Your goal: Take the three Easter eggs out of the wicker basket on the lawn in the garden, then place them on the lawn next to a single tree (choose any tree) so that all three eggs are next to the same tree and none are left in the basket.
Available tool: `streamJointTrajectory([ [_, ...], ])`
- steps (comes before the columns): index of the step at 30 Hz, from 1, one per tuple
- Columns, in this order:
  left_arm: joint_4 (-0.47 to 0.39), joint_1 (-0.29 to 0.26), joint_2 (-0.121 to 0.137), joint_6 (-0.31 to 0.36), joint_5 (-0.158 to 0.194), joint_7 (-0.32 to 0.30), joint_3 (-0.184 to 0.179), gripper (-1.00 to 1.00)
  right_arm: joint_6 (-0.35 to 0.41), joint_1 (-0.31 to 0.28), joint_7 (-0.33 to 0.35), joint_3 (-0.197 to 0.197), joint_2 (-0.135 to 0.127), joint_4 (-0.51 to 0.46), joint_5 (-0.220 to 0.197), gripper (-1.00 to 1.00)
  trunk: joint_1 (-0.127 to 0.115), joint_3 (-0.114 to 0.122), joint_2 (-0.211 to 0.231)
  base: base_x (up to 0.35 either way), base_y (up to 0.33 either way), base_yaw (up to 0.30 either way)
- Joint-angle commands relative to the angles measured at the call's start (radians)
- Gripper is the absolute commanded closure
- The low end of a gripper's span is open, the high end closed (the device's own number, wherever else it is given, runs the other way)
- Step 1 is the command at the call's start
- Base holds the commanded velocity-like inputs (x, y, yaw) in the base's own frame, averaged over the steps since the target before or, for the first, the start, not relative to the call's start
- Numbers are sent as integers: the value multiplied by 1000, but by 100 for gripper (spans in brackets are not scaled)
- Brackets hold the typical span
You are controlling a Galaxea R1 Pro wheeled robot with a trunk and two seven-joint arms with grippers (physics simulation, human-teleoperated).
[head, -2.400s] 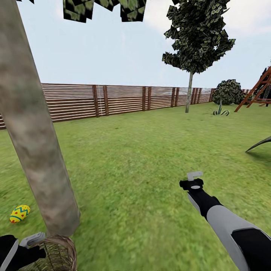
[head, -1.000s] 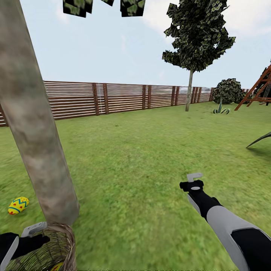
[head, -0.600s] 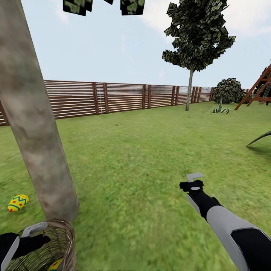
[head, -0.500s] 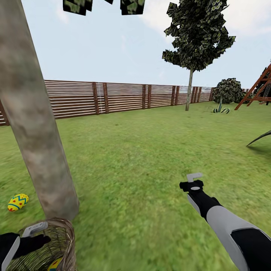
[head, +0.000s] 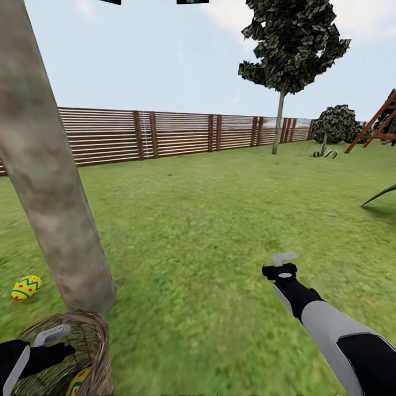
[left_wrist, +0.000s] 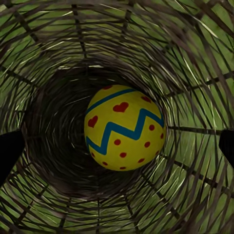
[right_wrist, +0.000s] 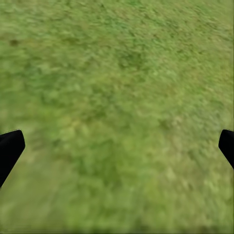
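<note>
Left claw poised over the basket mouth; one egg inside, one already by the tree.

The left gripper (head: pixel 52 335) hangs at the rim of the wicker basket (head: pixel 96 352), jaws spread wide and holding nothing; its dark fingertips (left_wrist: pixel 9 153) stand apart at the edges of the wrist view, with an Easter egg (left_wrist: pixel 125 127) lying centred on the basket floor between them. The right gripper (right_wrist: pixel 117 148) is likewise wide open and empty over bare lawn (head: pixel 220 220). Since a second ago the head view has tilted down, bringing more of the basket and its egg into sight; the arms themselves have barely shifted. A second egg (head: pixel 26 287) lies on the grass just beside the tree (head: pixel 55 209) trunk. Judgement: the next step is a straight descent to grasp; the third egg's whereabouts cannot be told.
</note>
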Motion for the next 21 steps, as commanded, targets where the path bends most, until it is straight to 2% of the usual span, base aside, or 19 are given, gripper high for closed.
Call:
streamJointTrajectory([
  [1,-1,0,0,7,8,1,2,-100,9,0,-5,8,-1,-2,2,-100,0,-5,-1,0,0,0],
  [10,-1,0,-1,7,8,1,2,-100,9,0,-5,8,-1,-2,2,-100,4,-40,-3,0,0,0],
  [21,0,0,-15,7,8,1,2,-100,9,1,-5,7,-1,-2,2,-100,9,-82,-5,0,0,0],
])
